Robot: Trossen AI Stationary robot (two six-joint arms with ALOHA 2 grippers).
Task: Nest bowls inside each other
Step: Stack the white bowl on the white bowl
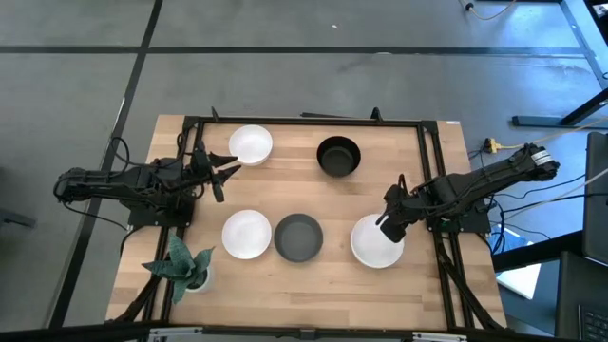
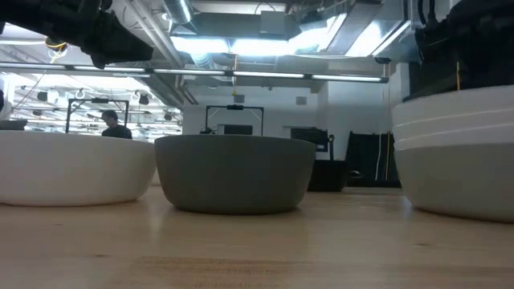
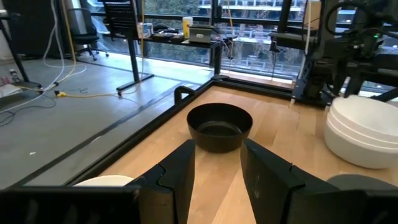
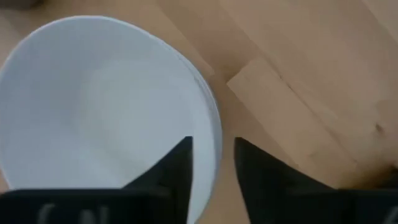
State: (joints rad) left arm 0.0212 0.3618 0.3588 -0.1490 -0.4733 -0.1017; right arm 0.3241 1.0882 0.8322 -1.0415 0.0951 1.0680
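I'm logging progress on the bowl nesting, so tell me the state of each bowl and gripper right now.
white stack: nested bowls, right front
dark grey bowl: single, upright
front white bowl: single
rear white bowl: single
black bowl: single, empty
left gripper: open
right gripper: open, over stack rim

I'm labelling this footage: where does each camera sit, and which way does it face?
High: overhead, straight down; both arms, five bowl spots.
Low: tabletop level, across grey bowl into the room.
Left wrist: past the left gripper toward black bowl.
Right wrist: right gripper down over white stack.
Shared: that stack, also low view's right.
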